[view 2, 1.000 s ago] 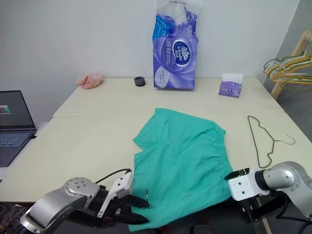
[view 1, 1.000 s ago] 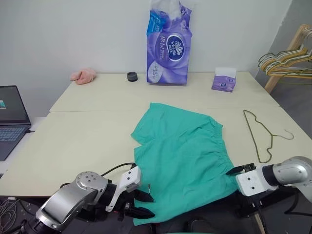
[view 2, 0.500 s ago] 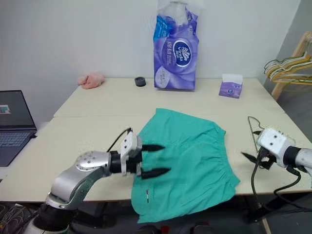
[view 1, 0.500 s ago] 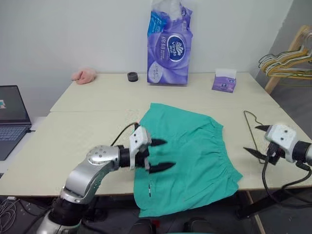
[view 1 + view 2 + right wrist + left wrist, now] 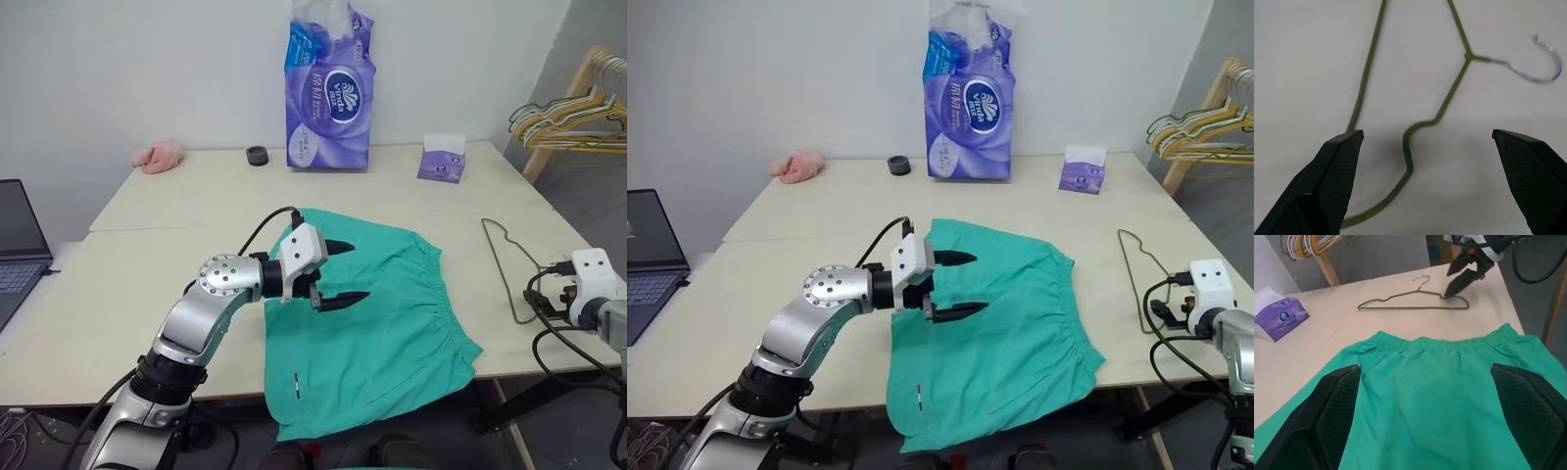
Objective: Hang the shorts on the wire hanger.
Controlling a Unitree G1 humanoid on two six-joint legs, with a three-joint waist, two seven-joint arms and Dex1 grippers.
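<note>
Left eye view: we see the shorts [image 5: 377, 313] flat mid-table [image 5: 157, 264], hem overhanging the front edge.
Wire hanger [image 5: 509, 269]: right of shorts, apart.
Left gripper [image 5: 338, 269]: released, above shorts.
Right gripper [image 5: 1465, 271]: released, over hanger.
Behind shorts: tissue pack [image 5: 326, 93], tissue box [image 5: 441, 160].

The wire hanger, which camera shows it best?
The left wrist view: the whole wire hanger lies in sight, hook and triangle. The right wrist view shows its neck and hook close up; the head views show it thin, partly behind the right arm.
</note>
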